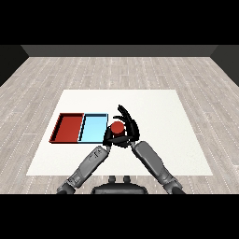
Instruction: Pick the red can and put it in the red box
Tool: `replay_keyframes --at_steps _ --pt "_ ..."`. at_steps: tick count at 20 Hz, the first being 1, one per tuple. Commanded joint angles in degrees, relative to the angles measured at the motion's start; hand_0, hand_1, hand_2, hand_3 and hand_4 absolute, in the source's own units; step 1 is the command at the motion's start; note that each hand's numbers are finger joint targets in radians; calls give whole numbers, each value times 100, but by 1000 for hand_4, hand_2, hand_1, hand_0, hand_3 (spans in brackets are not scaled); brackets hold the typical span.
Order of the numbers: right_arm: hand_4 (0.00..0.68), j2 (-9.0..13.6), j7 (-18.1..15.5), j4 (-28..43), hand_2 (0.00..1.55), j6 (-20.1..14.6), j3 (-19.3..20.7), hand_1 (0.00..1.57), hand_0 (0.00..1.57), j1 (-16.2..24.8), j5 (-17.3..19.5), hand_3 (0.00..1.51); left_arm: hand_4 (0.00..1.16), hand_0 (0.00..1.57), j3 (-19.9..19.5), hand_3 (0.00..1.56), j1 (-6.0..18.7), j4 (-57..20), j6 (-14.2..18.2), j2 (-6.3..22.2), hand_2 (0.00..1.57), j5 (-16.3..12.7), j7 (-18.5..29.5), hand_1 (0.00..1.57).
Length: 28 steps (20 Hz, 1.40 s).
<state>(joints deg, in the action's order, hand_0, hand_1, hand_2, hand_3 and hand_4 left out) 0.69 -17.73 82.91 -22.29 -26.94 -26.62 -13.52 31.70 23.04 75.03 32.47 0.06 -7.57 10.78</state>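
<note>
Head view showed one white table [154, 140] on a grey plank floor [116, 70], with two trays lying side by side near the table's left part: one red tray [69, 128] on the outside and one light blue tray [94, 129] touching its right edge. Both trays showed only their own bare floors, with nothing lying in either. One red can [116, 127] stood just beside the right edge of the light blue tray, so that tray lay between the can and the red tray. The can was outside both trays, and whether it rested on the table or was lifted could not be told. The right hand [130, 127] was curled round the can from its right and far side, its fingers wrapping behind it and one finger sticking up beyond the can's top. The left hand [108, 137] sat close against the can's lower left, right at the corner of the light blue tray; whether its fingers were apart or together could not be told. Two grey forearms came in from the lower corners and met at the can.
</note>
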Motion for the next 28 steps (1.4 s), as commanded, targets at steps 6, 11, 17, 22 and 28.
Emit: replay_keyframes --at_steps 6,11,17,22,28 --pt "0 290 526 1123 0 -55 870 0 0 -235 176 0 1126 1571 -253 1484 -319 -155 -183 -5 1571 -118 114 1571" --pt "0 771 923 2337 0 63 1263 0 0 527 76 0 1124 1571 -492 1465 -498 103 -342 238 1558 91 207 1571" --pt "0 1154 107 2061 0 771 2207 0 0 1615 -607 0 1125 1571 -981 1463 -541 510 -428 766 1571 129 28 1571" --pt "0 1223 113 1584 0 991 2314 0 0 1771 -512 0 1112 1571 -1294 1458 -569 1119 -534 1458 1557 387 -747 1571" --pt "0 1314 -372 620 0 1424 2560 0 0 2149 -510 0 1135 1571 -1650 1416 -226 810 -528 1859 1550 809 -923 1571"
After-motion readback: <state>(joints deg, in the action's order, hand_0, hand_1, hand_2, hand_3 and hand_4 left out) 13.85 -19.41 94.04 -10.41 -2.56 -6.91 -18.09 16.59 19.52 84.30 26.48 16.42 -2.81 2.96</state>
